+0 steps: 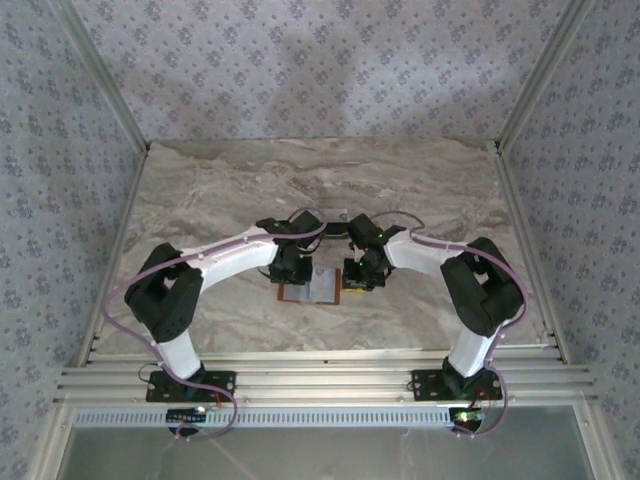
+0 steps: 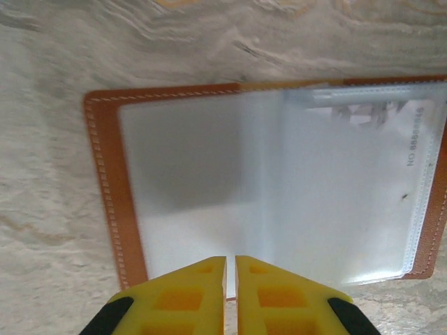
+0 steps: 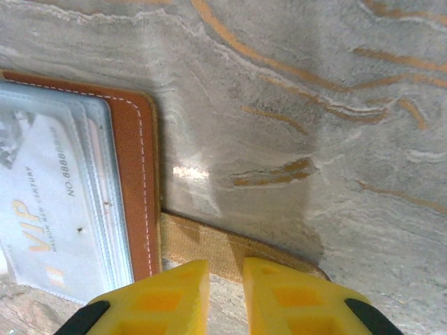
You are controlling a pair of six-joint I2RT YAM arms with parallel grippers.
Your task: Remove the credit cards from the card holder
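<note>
The orange-brown card holder (image 1: 300, 293) lies open and flat on the marble table, between both grippers. Its clear plastic sleeves face up. A whitish credit card (image 3: 49, 202) with "VIP" lettering and a number sits inside the right-hand sleeve (image 2: 363, 174). The left-hand sleeve (image 2: 181, 160) looks blank and greyish. My left gripper (image 2: 231, 259) hovers over the sleeves' near edge, its yellow fingers together but for a thin slit. My right gripper (image 3: 225, 264) rests over the tan strap tab (image 3: 209, 244) beside the holder's brown edge (image 3: 136, 174), fingers a little apart, table showing between them.
The marble tabletop (image 1: 330, 190) stretches away behind the holder. Patterned walls and metal frame rails (image 1: 320, 385) bound the table. Both arms bend inward, and their wrists (image 1: 330, 235) meet close together above the holder.
</note>
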